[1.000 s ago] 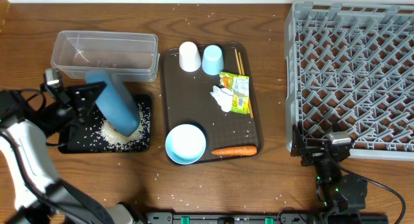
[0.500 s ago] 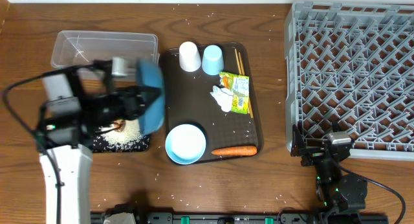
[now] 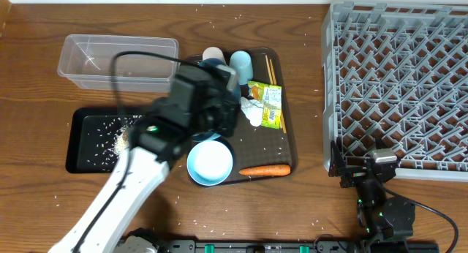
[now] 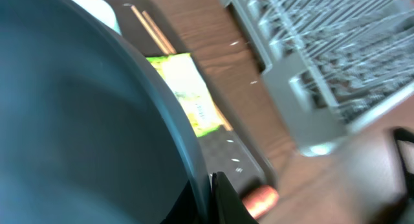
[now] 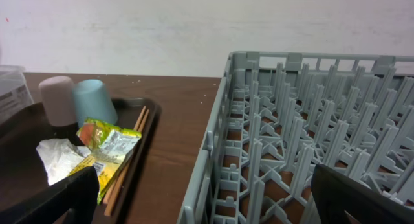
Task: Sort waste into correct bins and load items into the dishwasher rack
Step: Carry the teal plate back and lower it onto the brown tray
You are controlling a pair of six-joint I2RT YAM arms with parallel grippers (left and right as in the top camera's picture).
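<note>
**Large blue round plate [image 4: 77, 120] clamped in the left pincer [image 4: 212, 197] above the dark brown serving tray [image 3: 287, 145]**

The left pincer is clenched on the plate's rim. In the left wrist view one dark finger presses against the rim, and the plate's tilted face fills the left of that view. From overhead the left arm reaches over the far-left part of the serving tray and hides most of the plate beneath it.

On the tray, the white cup [image 3: 211, 54] and the light-blue cup [image 3: 240, 63] stand upside down at the far edge, just beside the pincer. The thin wooden chopsticks [image 3: 269, 67] lie to their right. The crumpled white-yellow-green wrapper [image 3: 265, 104] lies near the plate's rim. The light-blue bowl with white inside [image 3: 210, 163] sits in the tray's near-left corner, just below the arm. The orange carrot [image 3: 265, 170] lies beside it along the near edge.

The shallow black rectangular tray [image 3: 80, 152] sits left of the arm with loose white rice grains [image 3: 117, 142] in it. The clear plastic rectangular container [image 3: 88, 63] sits beyond it.

The right pincer [image 5: 204, 185] rests at the near-left corner of the large grey plastic lattice rack [image 3: 398, 85]. Its fingers are spread wide with nothing between them, and it is well apart from the plate.
</note>
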